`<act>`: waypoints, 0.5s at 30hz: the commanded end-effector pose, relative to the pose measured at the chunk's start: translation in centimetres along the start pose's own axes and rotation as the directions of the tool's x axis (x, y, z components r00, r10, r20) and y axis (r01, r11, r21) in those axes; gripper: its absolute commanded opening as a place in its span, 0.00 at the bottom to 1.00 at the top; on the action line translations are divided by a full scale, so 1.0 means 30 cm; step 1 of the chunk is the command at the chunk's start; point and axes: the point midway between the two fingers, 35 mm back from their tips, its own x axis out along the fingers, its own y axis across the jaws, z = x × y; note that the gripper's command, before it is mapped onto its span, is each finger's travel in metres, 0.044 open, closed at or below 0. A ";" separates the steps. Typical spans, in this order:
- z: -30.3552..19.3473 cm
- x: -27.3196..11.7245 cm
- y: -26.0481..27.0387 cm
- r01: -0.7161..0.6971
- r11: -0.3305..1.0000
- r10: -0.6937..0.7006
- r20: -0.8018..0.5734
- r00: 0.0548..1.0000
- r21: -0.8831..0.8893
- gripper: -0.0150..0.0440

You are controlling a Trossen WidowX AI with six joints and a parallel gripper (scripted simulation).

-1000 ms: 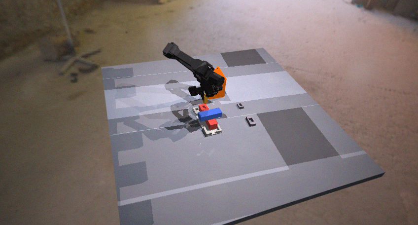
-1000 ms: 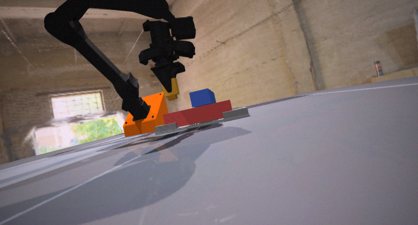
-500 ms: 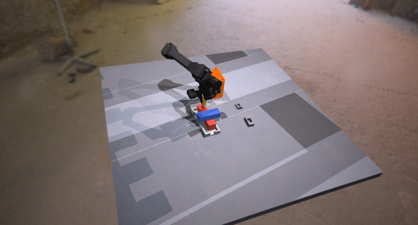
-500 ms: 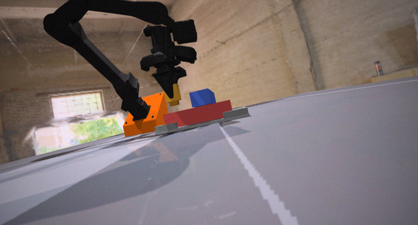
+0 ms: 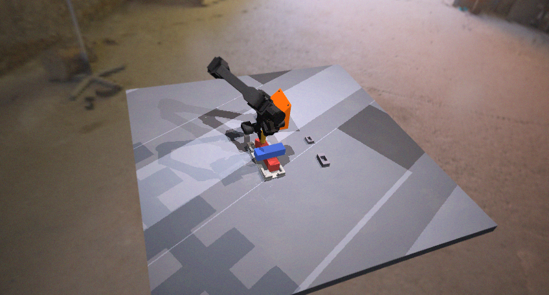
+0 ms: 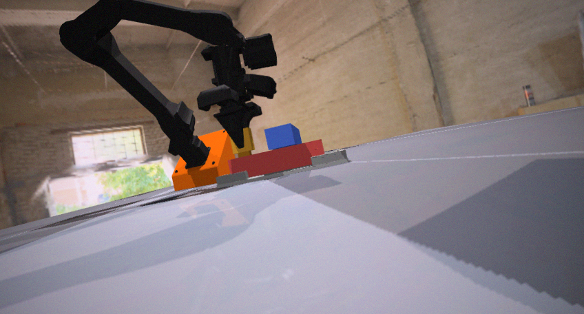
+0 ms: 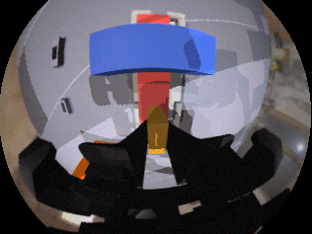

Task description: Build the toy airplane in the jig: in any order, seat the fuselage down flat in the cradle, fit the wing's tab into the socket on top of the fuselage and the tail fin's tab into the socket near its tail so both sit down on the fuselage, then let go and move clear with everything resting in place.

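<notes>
- The gripper [image 5: 262, 134] [image 6: 242, 143] [image 7: 155, 121] is closed on the yellow fin [image 5: 263, 138] [image 6: 248, 138] [image 7: 157, 138], pinching it between its two dark fingers and pointing downward.
- The fin is upright over one end of the red fuselage [image 5: 273, 164] [image 6: 269, 161] [image 7: 153, 90], the end nearer the orange base [image 5: 280, 98] [image 6: 204, 178] [image 7: 80, 168].
- In the exterior view the fin's narrower tab shows beneath its wider body, right by the fuselage's top edge. The wider body is above that edge, so the fin is not fully down. How far the tab reaches into its socket cannot be told.
- The fuselage lies lengthwise in the pale cradle [image 5: 265, 176] [image 6: 330, 158] [image 7: 177, 96], looking level with it; the cradle's low walls stand around its ends.
- The blue wing [image 5: 269, 151] [image 6: 279, 137] [image 7: 138, 50] lies crosswise on top of the fuselage, sticking out past both sides. It looks seated, though its tab is hidden.
- The wing and the fin are apart, with a stretch of red fuselage between them.
- The cradle rests on the grey patterned table [image 5: 346, 220] [image 6: 327, 254] [image 7: 41, 80].
- Two small dark holders, one larger [image 5: 325, 164] [image 7: 61, 52] and one smaller [image 5: 309, 142] [image 7: 68, 105], are on the table to one side of the cradle, apart from each other.
- The black arm [image 5: 236, 81] [image 6: 136, 85] bends up from the base and comes down over the cradle.
</notes>
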 end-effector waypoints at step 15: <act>0.000 0.001 0.000 0.000 1.000 0.000 0.000 1.000 0.000 0.43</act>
